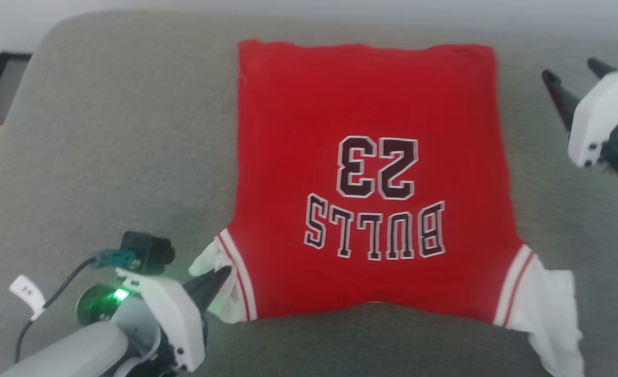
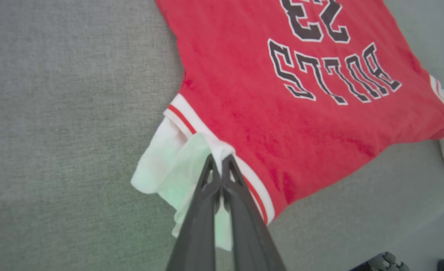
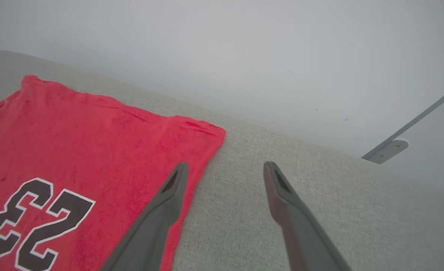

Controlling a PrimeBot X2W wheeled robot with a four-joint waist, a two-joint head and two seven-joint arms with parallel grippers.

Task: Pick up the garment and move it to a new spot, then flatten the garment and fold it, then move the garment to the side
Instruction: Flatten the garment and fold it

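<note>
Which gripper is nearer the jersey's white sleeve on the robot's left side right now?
Left. The left gripper is shut on that sleeve of the garment; the right gripper hangs open beside its far red corner.

The jersey (image 1: 366,104) is soft matt red cloth with a slight nap, its sleeve ends (image 2: 161,165) thin white fabric. The cushion (image 1: 105,131) under it is coarse grey weave. The left claw (image 2: 217,162) has smooth, matt dark plastic fingers (image 2: 199,226).

A grey fabric-covered surface (image 1: 105,157) with a rounded corner at 10 o'clock carries the red garment (image 1: 366,104), spread flat near its middle, hem toward 12 o'clock, white sleeve ends (image 1: 550,301) at 5 and 7 o'clock.
</note>
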